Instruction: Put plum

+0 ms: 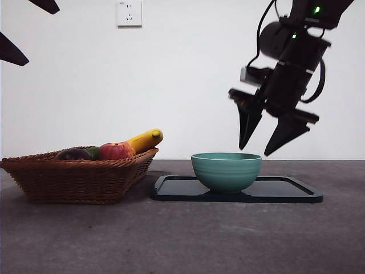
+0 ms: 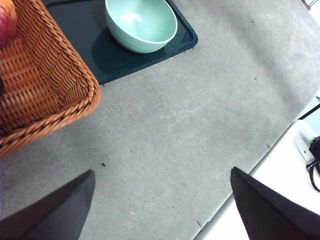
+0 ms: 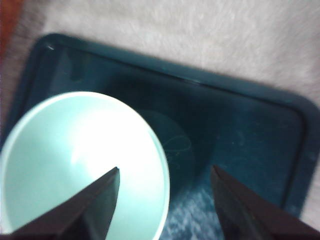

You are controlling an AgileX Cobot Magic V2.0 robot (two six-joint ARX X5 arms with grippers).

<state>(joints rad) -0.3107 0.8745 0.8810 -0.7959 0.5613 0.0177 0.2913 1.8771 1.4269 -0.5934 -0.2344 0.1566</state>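
The plum is a dark maroon fruit lying in the wicker basket at the left, beside a dark green fruit and a red-yellow apple. My right gripper hangs open and empty just above the right rim of the teal bowl. In the right wrist view the right gripper straddles the bowl's rim, one jaw over the bowl and one over the tray. My left gripper is open and empty, high over bare table. The bowl holds nothing.
The bowl stands on a dark tray at centre right. A yellow banana-like fruit leans over the basket's right rim. The basket's corner and the apple show in the left wrist view. The table edge is near.
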